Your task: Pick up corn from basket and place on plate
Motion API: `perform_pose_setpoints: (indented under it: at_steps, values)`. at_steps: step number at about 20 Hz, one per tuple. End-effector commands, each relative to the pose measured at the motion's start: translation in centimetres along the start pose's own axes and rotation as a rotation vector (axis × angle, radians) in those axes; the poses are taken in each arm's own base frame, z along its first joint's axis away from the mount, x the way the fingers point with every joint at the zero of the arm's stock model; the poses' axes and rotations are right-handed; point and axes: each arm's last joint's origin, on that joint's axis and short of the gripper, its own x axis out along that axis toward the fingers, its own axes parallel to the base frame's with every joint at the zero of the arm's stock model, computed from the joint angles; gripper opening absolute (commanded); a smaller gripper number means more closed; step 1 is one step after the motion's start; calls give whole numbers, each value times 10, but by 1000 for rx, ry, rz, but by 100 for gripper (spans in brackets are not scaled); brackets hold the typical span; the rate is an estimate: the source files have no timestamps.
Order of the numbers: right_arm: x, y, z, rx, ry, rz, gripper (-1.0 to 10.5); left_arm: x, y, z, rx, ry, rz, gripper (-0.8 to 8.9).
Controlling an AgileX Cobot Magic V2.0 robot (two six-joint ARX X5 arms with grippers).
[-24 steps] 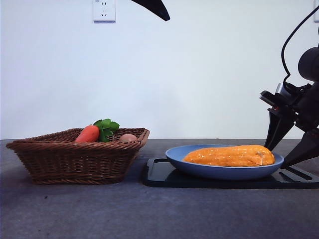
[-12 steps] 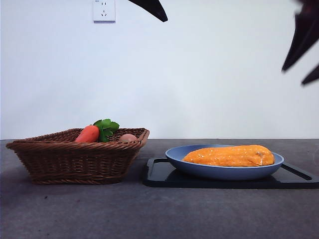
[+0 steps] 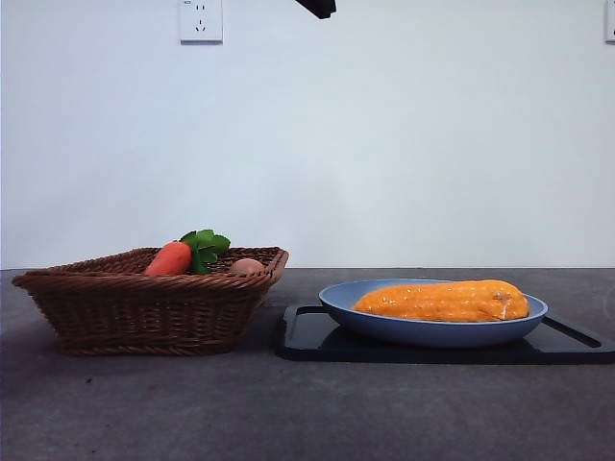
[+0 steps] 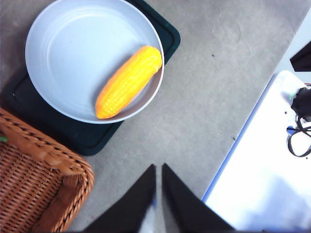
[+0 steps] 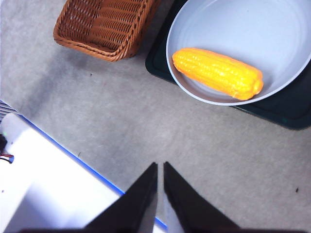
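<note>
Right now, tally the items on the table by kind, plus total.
Corn: 1, lying in the plate
Carrot: 1, in the basket
Pale round item, kind unclear: 1, in the basket
Basket: 1
Plate: 1, on the tray
Black tray: 1
Total: 6

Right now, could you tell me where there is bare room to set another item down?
Bare grey tabletop runs along the front of the basket and black tray. Much of the plate beside the corn is bare. The basket's back end is crowded, with a carrot.
</note>
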Motion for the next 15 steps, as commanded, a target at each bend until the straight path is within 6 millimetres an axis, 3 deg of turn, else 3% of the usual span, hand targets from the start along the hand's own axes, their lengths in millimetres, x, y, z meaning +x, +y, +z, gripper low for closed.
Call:
perform_pose_setpoints:
  at_steps: [1,15]
  values:
    - [-2,2,4,-41,-13,4,2,4,-1,5,1,1,-3,7]
    - [-2,2,4,-37,-14,3,2,3,1,17,40,-120,10,7]
